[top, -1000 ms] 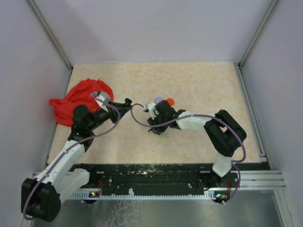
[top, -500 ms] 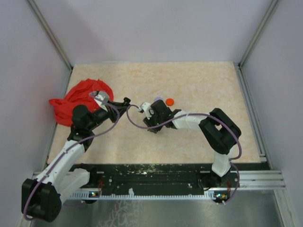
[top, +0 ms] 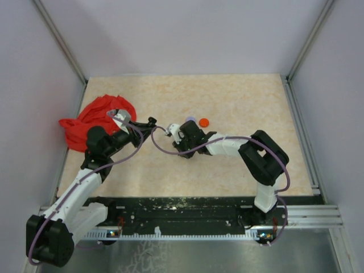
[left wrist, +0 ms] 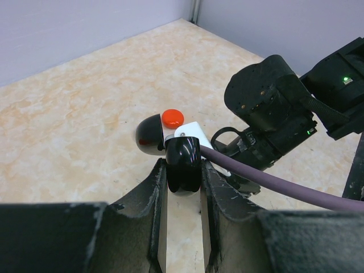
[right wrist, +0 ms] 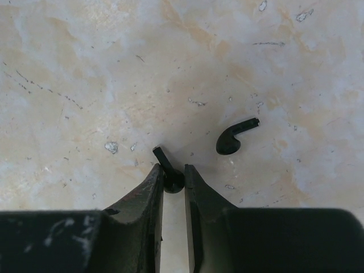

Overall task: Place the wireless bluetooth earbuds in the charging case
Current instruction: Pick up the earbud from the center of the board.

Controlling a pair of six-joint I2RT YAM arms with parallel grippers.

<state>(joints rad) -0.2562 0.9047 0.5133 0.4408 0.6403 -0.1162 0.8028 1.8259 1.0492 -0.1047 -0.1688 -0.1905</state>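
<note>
Plainly, the work is split between the two arms. The left hand is clenched on the charging case. It grips the black body by its sides, so the lid stands swung open. Held like this, the case should be steady and its seats reachable from above. The right hand slants down toward the worktop. Its fingers are closed on the bulb of one black earbud, and the stem pokes out beyond the tips. Whether that earbud is off the surface I cannot tell from this angle. The second earbud lies loose on the worktop just beside it, out of any grip. An orange disc sits beyond the case, apart from both hands. By my reading, neither earbud is in the case yet.
</note>
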